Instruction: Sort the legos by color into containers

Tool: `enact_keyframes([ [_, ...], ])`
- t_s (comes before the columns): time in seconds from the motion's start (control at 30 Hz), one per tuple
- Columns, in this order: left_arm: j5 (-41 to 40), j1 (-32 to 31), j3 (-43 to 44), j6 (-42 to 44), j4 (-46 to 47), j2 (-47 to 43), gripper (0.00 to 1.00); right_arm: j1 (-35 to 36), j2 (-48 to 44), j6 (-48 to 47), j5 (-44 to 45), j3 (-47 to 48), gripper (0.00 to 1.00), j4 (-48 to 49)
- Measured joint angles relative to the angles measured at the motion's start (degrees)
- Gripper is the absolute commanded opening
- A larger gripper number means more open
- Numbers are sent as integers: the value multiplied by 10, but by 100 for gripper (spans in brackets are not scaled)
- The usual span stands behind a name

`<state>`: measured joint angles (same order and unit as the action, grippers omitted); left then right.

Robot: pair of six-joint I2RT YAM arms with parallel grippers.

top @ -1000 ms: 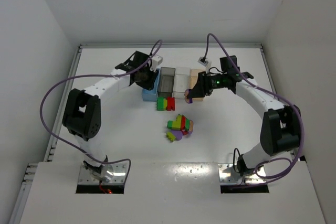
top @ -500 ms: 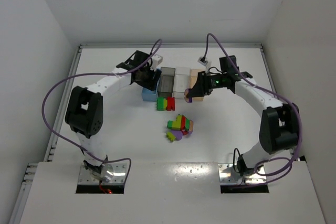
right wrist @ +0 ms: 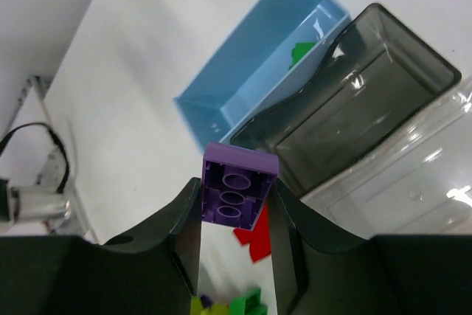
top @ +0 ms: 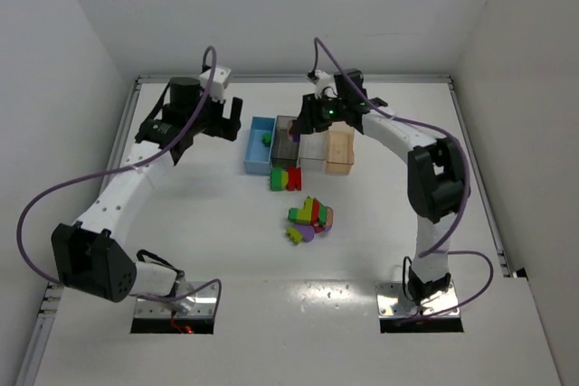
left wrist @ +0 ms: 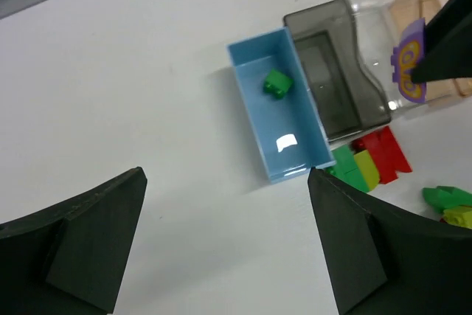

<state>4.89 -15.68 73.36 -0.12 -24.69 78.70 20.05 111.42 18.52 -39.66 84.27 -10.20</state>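
Note:
A green lego lies inside the blue container, also seen from above. My left gripper hangs open and empty over bare table to the left of that bin. My right gripper is shut on a purple lego, held over the near end of the dark grey container. In the row, a clear container and a tan container follow to the right. Green, yellow-green and red legos lie in front of the bins.
A pile of mixed legos sits mid-table, nearer the arm bases. The right arm reaches across behind the tan and clear bins. Purple cables loop above both arms. White walls close the table at the back and sides.
My left gripper opened, left the green lego in the blue bin and drew back to the left. My right arm carried the purple lego leftward from the tan bin to the dark grey bin.

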Motion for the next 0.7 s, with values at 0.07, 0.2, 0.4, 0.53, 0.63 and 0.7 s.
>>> enact_keyframes([
  [0.07, -4, 13, -25, 0, 0, -25, 99, 14, 38, 7, 30, 33, 1, -2],
  [0.2, -11, 28, -66, 0, -6, -38, 100, 37, 97, 14, 79, 60, 5, -4],
  [0.4, -9, 31, -81, 0, -14, -39, 100, 49, 149, 18, 130, 75, 18, -11],
  [0.53, 4, 31, -85, 4, -14, -41, 100, 51, 153, 21, 145, 81, 50, -11],
  [0.63, 21, 31, -97, 12, -14, -43, 100, 52, 152, 20, 151, 82, 59, -6],
  [0.7, 29, 31, -106, 16, -16, -45, 100, 55, 151, 19, 150, 82, 61, -5],
])
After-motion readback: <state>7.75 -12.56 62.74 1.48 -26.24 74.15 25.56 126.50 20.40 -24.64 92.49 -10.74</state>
